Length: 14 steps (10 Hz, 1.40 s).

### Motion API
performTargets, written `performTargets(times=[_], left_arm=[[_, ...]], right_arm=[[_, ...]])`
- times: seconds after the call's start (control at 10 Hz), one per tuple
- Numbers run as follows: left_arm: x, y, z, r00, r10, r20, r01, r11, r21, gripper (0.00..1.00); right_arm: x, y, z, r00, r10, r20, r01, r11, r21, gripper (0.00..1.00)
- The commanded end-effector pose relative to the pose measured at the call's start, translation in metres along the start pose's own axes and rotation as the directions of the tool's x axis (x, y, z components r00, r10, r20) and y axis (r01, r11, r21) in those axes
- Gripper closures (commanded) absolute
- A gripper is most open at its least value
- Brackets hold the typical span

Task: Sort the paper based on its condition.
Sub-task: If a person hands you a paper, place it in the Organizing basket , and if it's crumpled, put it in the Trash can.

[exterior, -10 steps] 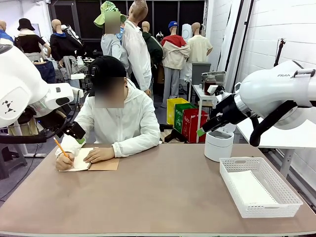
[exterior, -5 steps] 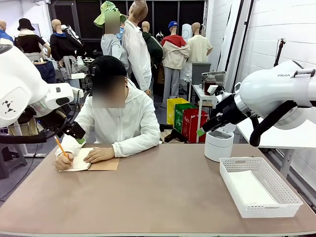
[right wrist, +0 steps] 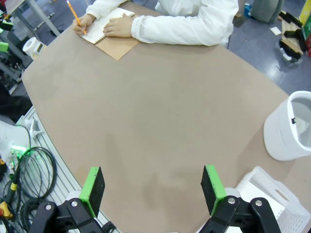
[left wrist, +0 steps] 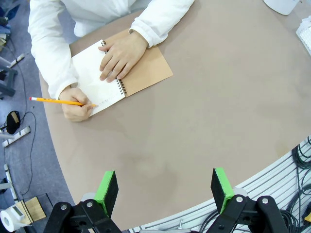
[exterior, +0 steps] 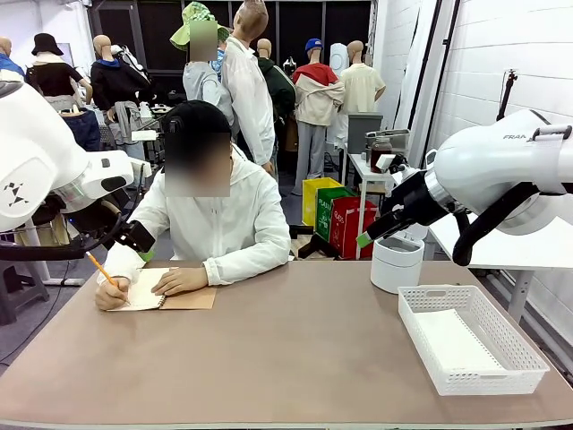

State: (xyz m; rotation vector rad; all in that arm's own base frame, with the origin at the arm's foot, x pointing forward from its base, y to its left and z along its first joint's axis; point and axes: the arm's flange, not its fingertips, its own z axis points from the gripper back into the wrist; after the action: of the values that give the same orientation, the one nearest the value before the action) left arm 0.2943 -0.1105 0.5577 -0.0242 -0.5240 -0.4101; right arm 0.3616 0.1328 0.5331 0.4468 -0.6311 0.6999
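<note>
The left claw (left wrist: 164, 189) is wide open, with its two green pads far apart and nothing between them. It hangs high over the brown round-edged surface (exterior: 269, 358). The right claw (right wrist: 151, 183) is wide open too and holds nothing. It hangs above the other side, near a white round plastic tub (exterior: 396, 264) and a white plastic basket with little holes (exterior: 483, 376).

The paper (left wrist: 90, 77) is a thin white page. It lies flat on top of a spiral-bound notebook with a brown cardboard cover (left wrist: 148, 73), at the far edge of the surface on the robot's left side. A person in a white jacket sits there. One hand (left wrist: 119, 56) presses flat on the page. The other hand (left wrist: 75, 104) holds a yellow pencil (left wrist: 58, 101) with its tip on the page.

The bottom of the basket looks flat and white (I cannot tell if a sheet lies in it). The tub stands just beside the basket.
</note>
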Motion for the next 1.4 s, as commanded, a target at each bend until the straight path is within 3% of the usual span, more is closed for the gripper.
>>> performTargets(times=[0.0, 1.3], left_arm=[[0.0, 0.0, 0.0002, 1.0, 0.0, 0.001, 0.0, 1.0, -0.002, 0.0], [0.0, 0.0, 0.0002, 1.0, 0.0, 0.001, 0.0, 1.0, -0.002, 0.0]], right_arm=[[0.0008, 0.0004, -0.0002, 1.0, -0.005, 0.003, 0.005, 1.0, 0.007, 0.0], [0.0008, 0.0004, -0.0002, 1.0, -0.005, 0.003, 0.005, 1.0, 0.007, 0.0]])
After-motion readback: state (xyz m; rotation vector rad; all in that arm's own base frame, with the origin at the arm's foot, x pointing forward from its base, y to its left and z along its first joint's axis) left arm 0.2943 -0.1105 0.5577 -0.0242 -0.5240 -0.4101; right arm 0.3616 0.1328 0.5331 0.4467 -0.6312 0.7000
